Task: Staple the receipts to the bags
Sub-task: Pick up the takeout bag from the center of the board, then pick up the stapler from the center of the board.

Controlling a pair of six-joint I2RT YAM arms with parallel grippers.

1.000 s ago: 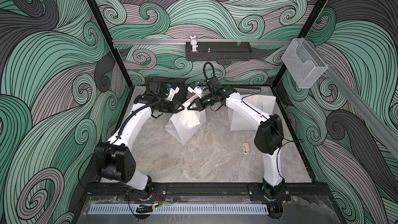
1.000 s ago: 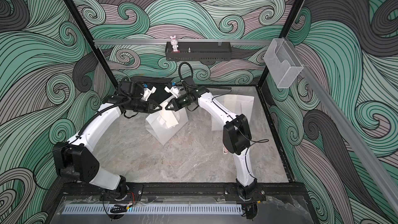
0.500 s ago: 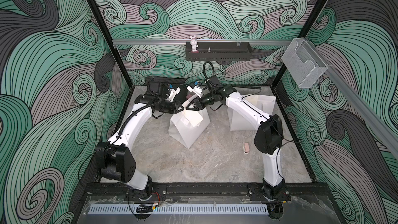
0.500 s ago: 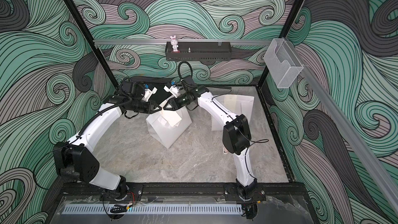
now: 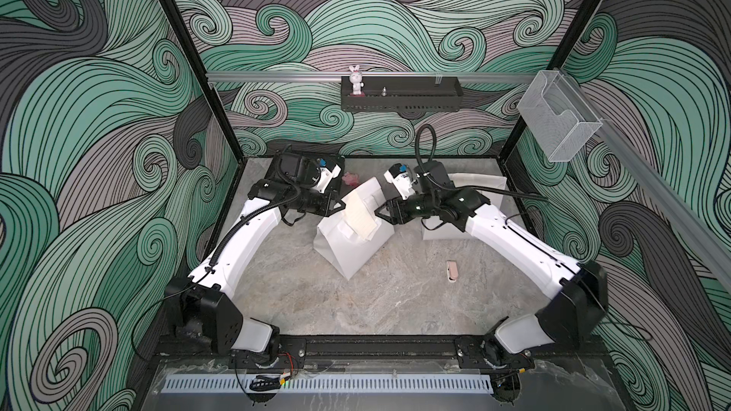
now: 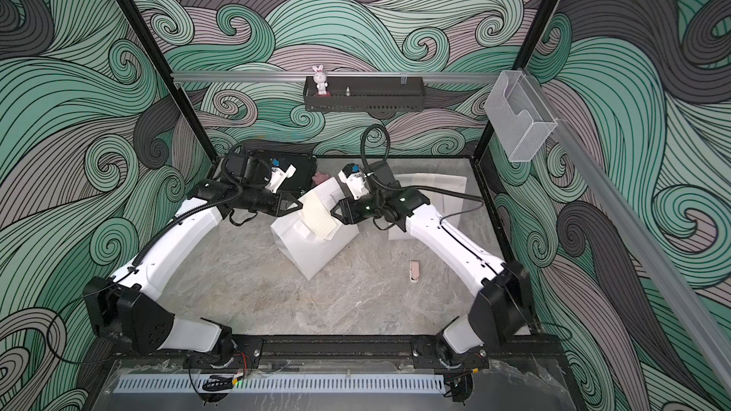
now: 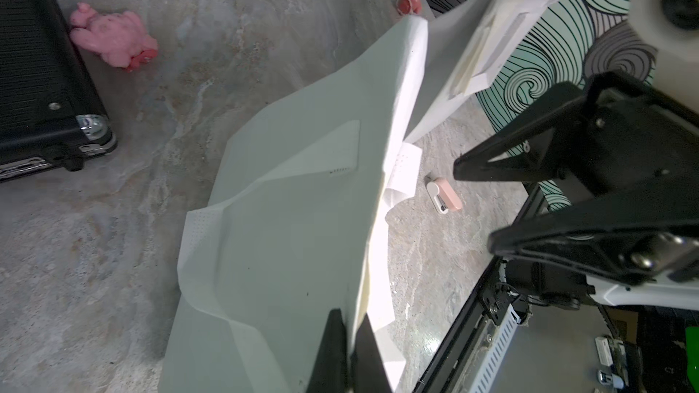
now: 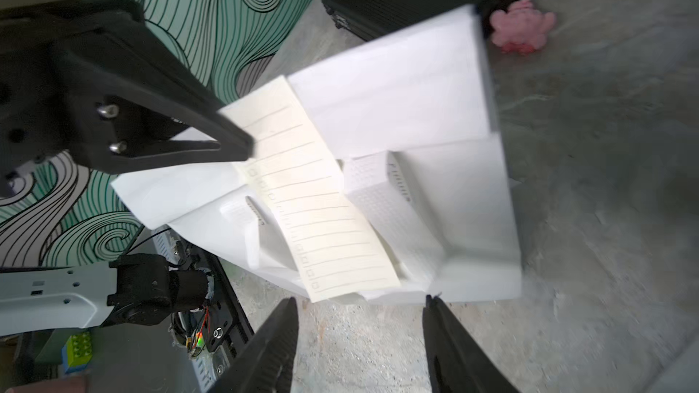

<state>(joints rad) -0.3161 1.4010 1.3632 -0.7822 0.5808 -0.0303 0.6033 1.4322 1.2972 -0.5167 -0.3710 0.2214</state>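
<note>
As my right gripper [image 8: 360, 299] lets go: its jaws now stand half wide and empty, just beside the bag [image 5: 348, 249].
Left gripper [image 5: 340, 204]: shut tight, pinching the receipt [image 5: 360, 215] onto the bag's top edge, near the surface's far edge.
Meaning: one gripper holds both papers; the stapler [image 5: 452, 271] lies free toward the right edge.
Hard to see: the second bag [image 5: 486, 181] is half under my right arm; I cannot find its receipt.

The grey marbled surface [image 5: 356, 302] carries a black case [image 7: 38, 69], a pink toy [image 5: 350, 179], a stapler [image 5: 452, 270], a standing bag [image 5: 484, 187] and the raised bag [image 5: 348, 249]'s lower part.
</note>
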